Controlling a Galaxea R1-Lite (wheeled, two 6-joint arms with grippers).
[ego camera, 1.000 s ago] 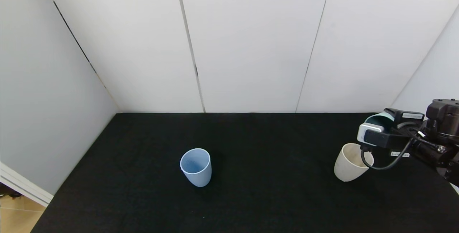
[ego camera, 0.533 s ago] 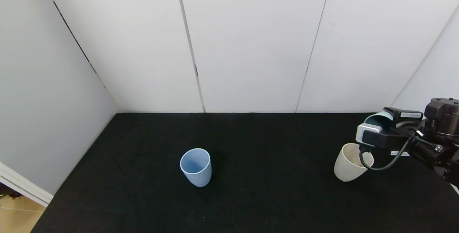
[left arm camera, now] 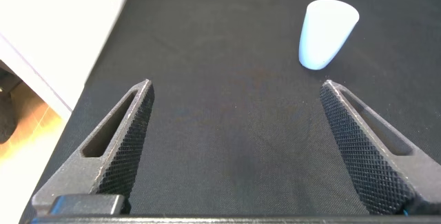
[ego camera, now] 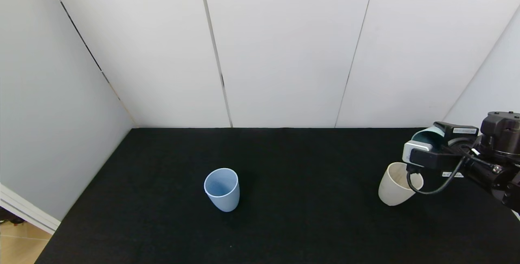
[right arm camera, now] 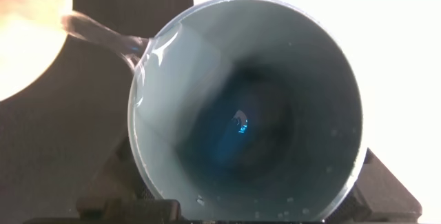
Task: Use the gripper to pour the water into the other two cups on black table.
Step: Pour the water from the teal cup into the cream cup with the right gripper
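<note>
At the right edge of the wide matte black cloth-textured table (ego camera: 284,231), the right gripper (ego camera: 436,150), a black robot hand carrying a white-and-black boxy block and a looped black cable, held a teal-green tapered tumbler (ego camera: 426,137) tipped on its side, its jaws clamped on the tumbler's walls. The tumbler's mouth pointed toward the robot's left and hung just above the cream-beige handleless tumbler (ego camera: 395,189), which stood upright on the table below the gripper. In the right wrist view the teal-green tumbler (right arm camera: 244,110) filled most of the picture, its inside wet with small droplets near the rim, and a thin clear stream of water (right arm camera: 103,38) ran from its lip across to the pale rim of the cream-beige tumbler (right arm camera: 27,38). A small glint showed deep in the teal tumbler's bottom. The light blue handleless tumbler (ego camera: 222,189) stood upright near the middle of the table, well apart from the other two; whether it held any water could not be told. The left gripper (left arm camera: 234,148) hovered well above the table's left part with its two black textured fingers (left arm camera: 117,148) spread wide apart and nothing between them, the light blue tumbler (left arm camera: 327,32) standing farther off beyond it.
</note>
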